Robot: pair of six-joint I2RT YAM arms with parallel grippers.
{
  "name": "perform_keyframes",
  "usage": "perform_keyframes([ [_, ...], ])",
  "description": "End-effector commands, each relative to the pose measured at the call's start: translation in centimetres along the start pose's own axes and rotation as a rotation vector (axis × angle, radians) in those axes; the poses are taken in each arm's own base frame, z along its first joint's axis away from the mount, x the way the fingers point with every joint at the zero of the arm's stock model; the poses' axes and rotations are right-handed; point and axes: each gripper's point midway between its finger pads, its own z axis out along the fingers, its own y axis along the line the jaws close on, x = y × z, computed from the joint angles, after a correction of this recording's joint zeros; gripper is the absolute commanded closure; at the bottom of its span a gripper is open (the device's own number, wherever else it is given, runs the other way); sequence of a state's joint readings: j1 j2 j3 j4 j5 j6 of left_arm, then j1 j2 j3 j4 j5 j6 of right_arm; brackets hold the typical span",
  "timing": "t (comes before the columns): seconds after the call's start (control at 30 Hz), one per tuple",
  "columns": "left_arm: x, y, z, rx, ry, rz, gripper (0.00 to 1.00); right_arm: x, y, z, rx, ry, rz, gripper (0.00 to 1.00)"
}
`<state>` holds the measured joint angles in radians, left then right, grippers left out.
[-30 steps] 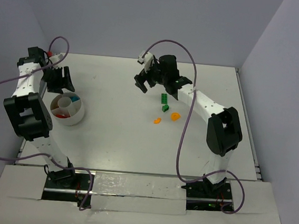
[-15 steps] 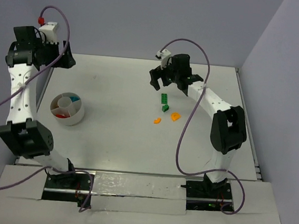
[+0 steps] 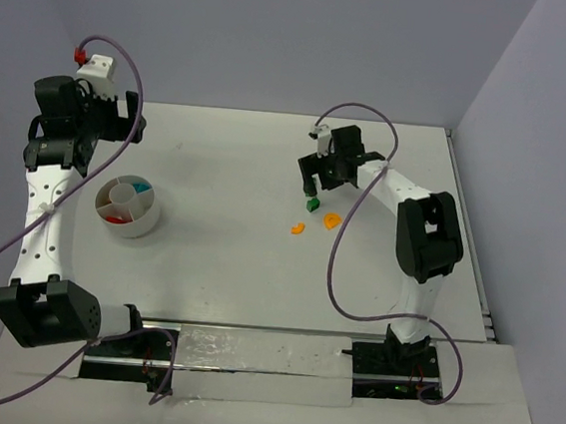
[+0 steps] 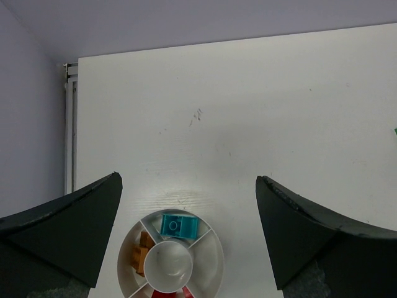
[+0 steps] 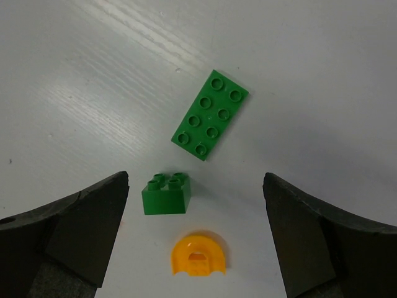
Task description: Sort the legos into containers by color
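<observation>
The white divided bowl (image 3: 150, 217) stands at the left. It holds a cyan brick (image 4: 177, 225), an orange brick (image 4: 143, 252) and a red piece (image 4: 167, 294) in separate compartments of the bowl (image 4: 218, 251). My left gripper (image 4: 188, 180) is open and empty, high above the bowl's far side (image 3: 64, 139). My right gripper (image 5: 195, 180) is open and empty, hovering over a flat green brick (image 5: 209, 115), a small green brick (image 5: 165, 193) and an orange arch (image 5: 198, 254). In the top view the right gripper (image 3: 317, 182) hides the flat green brick.
A second orange curved piece (image 3: 298, 227) lies left of the first arch (image 3: 332, 220). Walls close the table at the back and on both sides. The left arm's purple cable loops near the bowl's left.
My left arm lifted from beside the bowl and now hangs higher, behind it. My right gripper moved right and toward the green bricks, now covering the flat one from above.
</observation>
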<state>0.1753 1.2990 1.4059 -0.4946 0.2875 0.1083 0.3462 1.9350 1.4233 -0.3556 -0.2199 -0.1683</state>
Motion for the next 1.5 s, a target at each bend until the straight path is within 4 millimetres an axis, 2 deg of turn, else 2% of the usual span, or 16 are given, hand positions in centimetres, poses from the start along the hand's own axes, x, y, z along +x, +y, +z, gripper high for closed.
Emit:
perform_keyframes([
  [0.0, -0.9, 0.5, 0.0, -0.033, -0.015, 0.008, 0.01, -2.1, -1.2, 1.1, 0.040, -0.011, 0.042, 0.06],
  [0.1, -0.8, 0.9, 0.0, -0.061, -0.011, 0.013, 0.01, -1.8, -1.6, 3.0, 0.054, 0.033, 0.085, 0.11],
  [0.2, -0.5, 1.3, -0.3, -0.088, -0.007, 0.024, 0.01, -0.6, -2.1, 3.9, 0.077, 0.113, 0.113, 0.16],
  [0.23, -0.3, 1.4, -0.4, -0.101, -0.005, 0.025, 0.01, -1.0, -2.3, 4.0, 0.086, 0.110, 0.116, 0.18],
  [0.47, 0.4, 2.0, -0.8, -0.142, 0.010, 0.031, 0.01, 0.9, -2.0, 5.4, 0.113, 0.207, 0.112, 0.24],
  [0.6, 0.4, 2.5, -0.9, -0.167, 0.014, 0.040, 0.01, 2.9, -1.2, 5.7, 0.129, 0.284, 0.091, 0.31],
  [0.73, 0.3, 2.5, -0.7, -0.164, 0.015, 0.043, 0.01, 4.3, -1.0, 5.8, 0.130, 0.325, 0.080, 0.52],
  [0.9, 0.3, 1.9, -0.1, -0.123, 0.025, 0.020, 0.01, 3.8, -0.7, 5.2, 0.108, 0.307, 0.079, 0.80],
  [1.03, -0.1, -0.1, 0.7, -0.015, 0.033, -0.046, 0.01, -0.8, 0.1, 3.6, 0.033, 0.169, 0.084, 0.99],
  [1.13, -0.7, -2.0, 0.9, 0.092, 0.026, -0.077, 0.03, -5.2, 0.3, 2.1, -0.022, 0.031, 0.077, 1.00],
  [1.17, -1.0, -2.8, 0.8, 0.140, 0.023, -0.094, 0.04, -7.6, 0.9, 1.3, -0.070, -0.039, 0.070, 1.00],
  [1.27, -1.2, -6.2, 0.2, 0.332, 0.034, -0.155, 0.06, -13.0, 4.1, -1.4, -0.251, -0.216, 0.026, 1.00],
  [1.3, -1.3, -8.0, -0.4, 0.441, 0.039, -0.164, 0.07, -14.8, 5.8, -2.9, -0.334, -0.283, 0.013, 1.00],
  [1.33, -1.6, -9.3, -1.1, 0.532, 0.035, -0.163, 0.07, -15.5, 6.6, -3.9, -0.370, -0.314, 0.004, 1.00],
  [1.37, -1.6, -9.7, -1.3, 0.562, 0.037, -0.159, 0.06, -16.4, 7.6, -4.9, -0.414, -0.349, -0.011, 1.00],
  [1.47, -2.2, -12.0, -2.6, 0.723, 0.011, -0.193, 0.07, -18.5, 12.8, -8.2, -0.612, -0.463, -0.119, 1.00],
])
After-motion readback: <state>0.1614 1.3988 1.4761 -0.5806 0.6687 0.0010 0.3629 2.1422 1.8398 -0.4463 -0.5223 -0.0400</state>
